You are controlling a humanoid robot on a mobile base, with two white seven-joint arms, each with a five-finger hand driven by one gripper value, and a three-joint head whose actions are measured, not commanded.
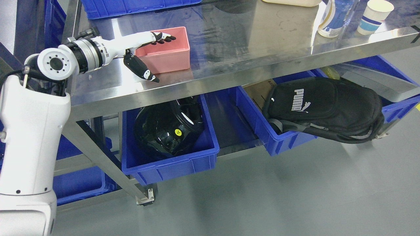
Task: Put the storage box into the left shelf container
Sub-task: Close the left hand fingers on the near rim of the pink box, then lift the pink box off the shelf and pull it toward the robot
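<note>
Left shelf container [170, 164], blue, already holds a black helmet [165, 131]. Above, on steel table [249, 55], left hand [146, 54] straddles pink storage box [165, 50] near wall, fingers spread, not clamped. Risk: loose pinch lets box tip; helmet blocks seating

The far blue bin [137, 6] on the counter [249, 52] is cut by the top edge, as are a bottle [333, 18] and a pale object [292, 2]. The backpack [325, 111] hides its blue bin's [279, 141] contents. Whether the left hand's fingers [162, 36] touch the pink box [165, 52] is unclear.
</note>
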